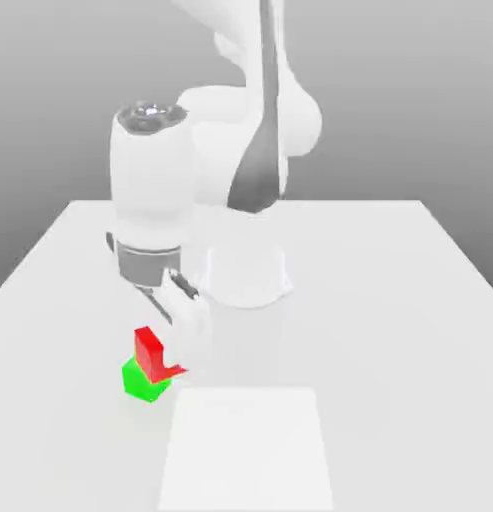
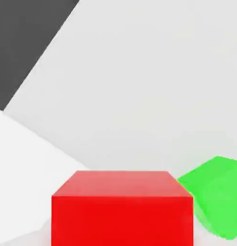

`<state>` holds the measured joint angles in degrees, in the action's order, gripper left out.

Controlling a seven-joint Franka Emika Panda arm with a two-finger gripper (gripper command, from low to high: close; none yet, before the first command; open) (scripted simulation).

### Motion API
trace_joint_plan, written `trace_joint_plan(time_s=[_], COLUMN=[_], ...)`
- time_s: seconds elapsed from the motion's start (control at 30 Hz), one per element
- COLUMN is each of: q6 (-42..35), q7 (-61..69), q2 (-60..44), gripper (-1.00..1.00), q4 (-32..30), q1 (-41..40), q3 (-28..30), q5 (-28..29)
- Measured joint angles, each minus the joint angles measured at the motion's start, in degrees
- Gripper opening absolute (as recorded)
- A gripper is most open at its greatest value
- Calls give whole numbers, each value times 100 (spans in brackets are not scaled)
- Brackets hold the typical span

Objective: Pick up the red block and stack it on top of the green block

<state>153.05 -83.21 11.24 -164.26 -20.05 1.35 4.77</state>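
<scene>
Gripper [image 1: 170, 354] clenched on red block [image 2: 122, 221], low over or on table [image 1: 390, 330], no telling which. Probably done with grasping; yet to stack. From red, in exterior view: toward five o'clock, pale slab [image 1: 246, 450], seemingly out of the way; at seven, just beside, green block [image 1: 141, 384].

looks like a simulated robot lab, honestly. just a bare pale table [image 1: 390, 320] with a robot arm [image 1: 150, 180] standing on it, plus a flat white panel [image 1: 246, 450] and plain gray shading behind. rendered rather than filmed, pretty clearly.
</scene>
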Motion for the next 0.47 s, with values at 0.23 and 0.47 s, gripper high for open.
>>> trace_joint_plan(time_s=[0.23,0.47], q6=[730,1618], q7=[908,1121], q2=[-142,-1064], gripper=[-100,100], q4=[-581,-553], q1=[-127,12], q3=[578,603], q5=[-149,-454])
